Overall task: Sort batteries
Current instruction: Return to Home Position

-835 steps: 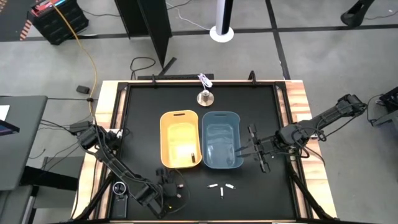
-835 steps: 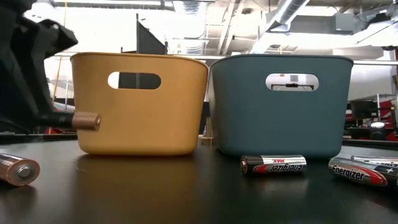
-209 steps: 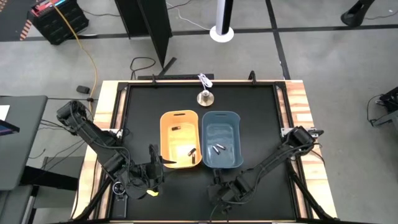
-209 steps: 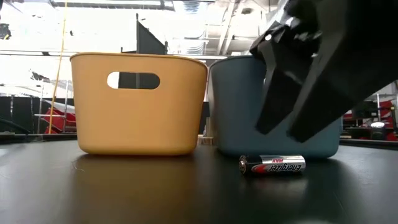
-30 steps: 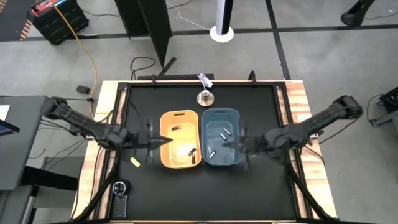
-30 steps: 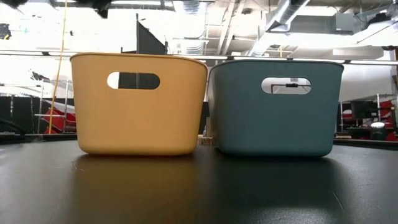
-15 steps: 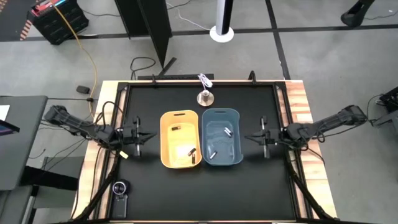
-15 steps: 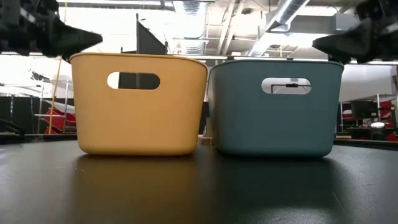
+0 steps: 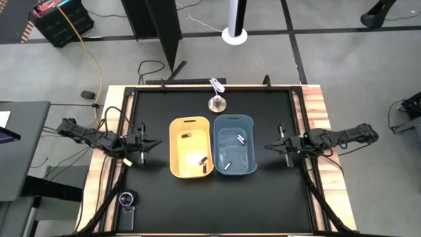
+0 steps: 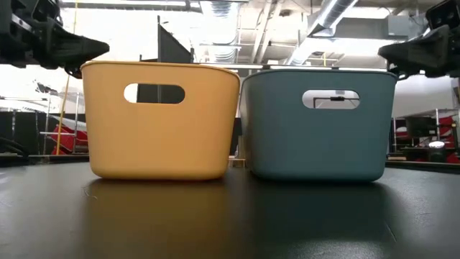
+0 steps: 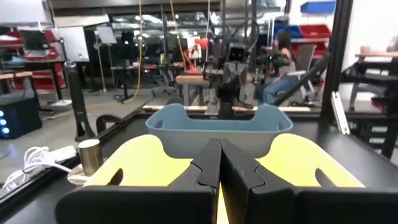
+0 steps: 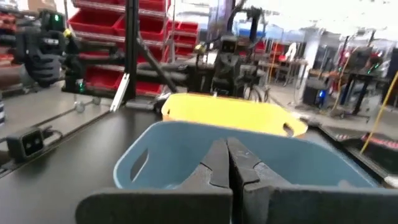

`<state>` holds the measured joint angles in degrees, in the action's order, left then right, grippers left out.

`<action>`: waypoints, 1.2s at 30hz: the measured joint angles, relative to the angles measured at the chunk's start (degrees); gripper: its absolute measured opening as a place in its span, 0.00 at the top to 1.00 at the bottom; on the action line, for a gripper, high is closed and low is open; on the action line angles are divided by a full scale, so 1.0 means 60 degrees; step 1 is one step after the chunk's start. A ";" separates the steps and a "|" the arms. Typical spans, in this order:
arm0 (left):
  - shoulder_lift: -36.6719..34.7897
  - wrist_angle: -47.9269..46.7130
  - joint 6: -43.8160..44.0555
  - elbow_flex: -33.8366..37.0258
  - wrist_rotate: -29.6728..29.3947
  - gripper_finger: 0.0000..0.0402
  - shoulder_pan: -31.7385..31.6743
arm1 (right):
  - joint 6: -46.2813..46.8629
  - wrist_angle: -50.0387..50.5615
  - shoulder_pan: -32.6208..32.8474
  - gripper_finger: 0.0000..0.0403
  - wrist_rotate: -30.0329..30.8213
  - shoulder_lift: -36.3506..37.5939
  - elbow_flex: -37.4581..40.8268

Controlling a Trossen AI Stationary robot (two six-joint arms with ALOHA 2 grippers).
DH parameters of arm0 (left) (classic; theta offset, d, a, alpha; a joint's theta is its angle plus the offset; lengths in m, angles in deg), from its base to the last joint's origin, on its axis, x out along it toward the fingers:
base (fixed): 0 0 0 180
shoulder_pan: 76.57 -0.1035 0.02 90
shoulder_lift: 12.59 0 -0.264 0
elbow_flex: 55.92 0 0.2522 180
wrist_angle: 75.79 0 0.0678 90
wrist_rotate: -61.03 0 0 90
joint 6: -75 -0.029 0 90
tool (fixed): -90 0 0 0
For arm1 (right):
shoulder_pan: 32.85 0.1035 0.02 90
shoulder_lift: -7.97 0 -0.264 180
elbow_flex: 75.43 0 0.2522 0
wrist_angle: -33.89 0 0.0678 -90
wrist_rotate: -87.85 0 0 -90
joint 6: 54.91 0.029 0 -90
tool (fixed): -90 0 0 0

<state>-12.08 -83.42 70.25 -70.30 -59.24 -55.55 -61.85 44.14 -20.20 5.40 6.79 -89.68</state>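
Note:
In the high view a yellow tub (image 9: 191, 147) and a blue tub (image 9: 234, 146) stand side by side at mid-table. Dark batteries (image 9: 185, 135) lie on the yellow tub's floor, and silver batteries (image 9: 239, 139) lie on the blue tub's floor. My left gripper (image 9: 158, 144) hovers left of the yellow tub, shut and empty, pointing at it (image 11: 219, 149). My right gripper (image 9: 266, 147) hovers right of the blue tub, shut and empty, pointing at it (image 12: 227, 152). In the low view both grippers hang at about rim height, the left gripper (image 10: 100, 49) and the right gripper (image 10: 384, 50).
A silver bell-shaped object (image 9: 216, 103) and a white cable (image 9: 216, 84) sit behind the tubs near the far edge. A round black-and-silver gadget (image 9: 127, 199) lies at the near left corner. Bare black tabletop (image 9: 217, 204) stretches in front of the tubs.
Both arms have drawn back from over the tubs. The left gripper moved toward the table's left edge off the yellow tub, and the right gripper moved toward the right edge off the blue tub. Both slowed in the last half second.

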 joint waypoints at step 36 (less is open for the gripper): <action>-0.0025 -0.0244 -0.0444 0.0007 0.0119 1.00 0.0000 | 0.1235 0.0366 -0.0497 0.92 -0.0576 0.0174 0.0000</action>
<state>-12.23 -84.89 67.58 -70.26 -58.53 -55.55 -54.44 46.33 -23.18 1.95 7.83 -89.68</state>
